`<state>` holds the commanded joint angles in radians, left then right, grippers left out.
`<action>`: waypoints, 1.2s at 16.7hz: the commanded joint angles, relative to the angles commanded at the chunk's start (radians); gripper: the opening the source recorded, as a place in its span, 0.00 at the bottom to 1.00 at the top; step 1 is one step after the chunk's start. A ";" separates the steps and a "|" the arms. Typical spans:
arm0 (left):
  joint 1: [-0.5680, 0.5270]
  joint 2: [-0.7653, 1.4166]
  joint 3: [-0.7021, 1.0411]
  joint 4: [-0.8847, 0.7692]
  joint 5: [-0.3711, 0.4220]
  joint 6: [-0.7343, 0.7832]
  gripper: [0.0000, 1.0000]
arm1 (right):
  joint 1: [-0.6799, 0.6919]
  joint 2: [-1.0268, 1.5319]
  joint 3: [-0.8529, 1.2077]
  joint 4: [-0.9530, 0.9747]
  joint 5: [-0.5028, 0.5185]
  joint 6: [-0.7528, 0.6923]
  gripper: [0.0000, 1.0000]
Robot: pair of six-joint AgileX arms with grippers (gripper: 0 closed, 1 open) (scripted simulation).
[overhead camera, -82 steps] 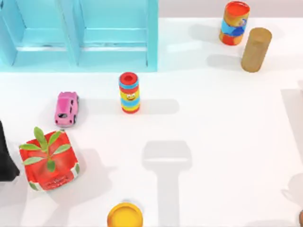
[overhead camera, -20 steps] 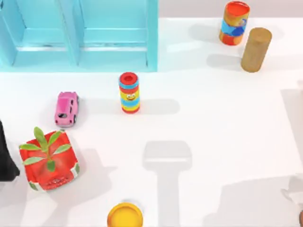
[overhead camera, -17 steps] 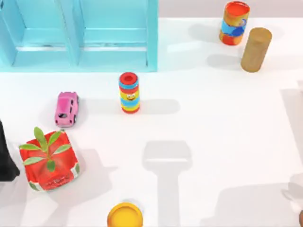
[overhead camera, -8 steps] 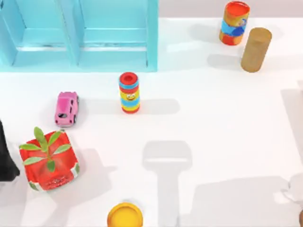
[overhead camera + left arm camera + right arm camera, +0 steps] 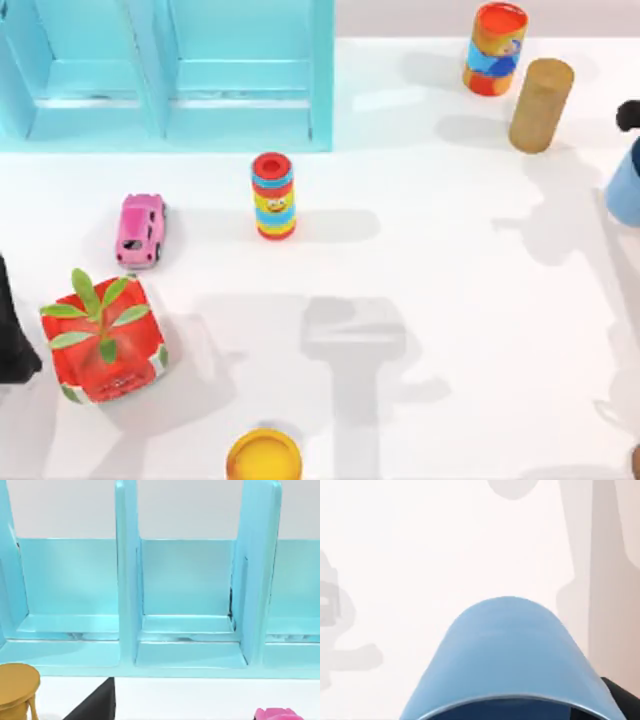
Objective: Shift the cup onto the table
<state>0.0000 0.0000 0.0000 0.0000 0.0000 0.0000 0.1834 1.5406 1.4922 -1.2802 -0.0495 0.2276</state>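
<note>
- White worktop [image 5: 450, 300] spans the whole top view.
- Light-blue shelf [image 5: 165, 75] stands at the far left of it.
- Left arm [image 5: 12, 330] sits parked at the left edge; whether its gripper is released or clenched I cannot tell.
- Potted plant [image 5: 103, 338] stands near that arm, with a pink car [image 5: 140, 229] and a striped cylinder [image 5: 273, 196] beyond.
- Cup [image 5: 626, 185] is at the right edge, near the tan cylinder [image 5: 540, 105]; the right wrist view has it close up [image 5: 507, 660] over bare worktop.
- Right gripper [image 5: 628, 116] is a dark bit just beside the cup; its grip cannot be told.

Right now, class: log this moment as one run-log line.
right claw: table's right edge, cup close below its camera | cup: above table | left arm: parked left
</note>
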 joint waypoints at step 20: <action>0.000 0.000 0.000 0.000 0.000 0.000 1.00 | 0.439 0.334 0.050 0.080 0.014 0.422 0.00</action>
<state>0.0000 0.0000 0.0000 0.0000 0.0000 0.0000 0.6222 1.8746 1.5419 -1.2004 -0.0352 0.6493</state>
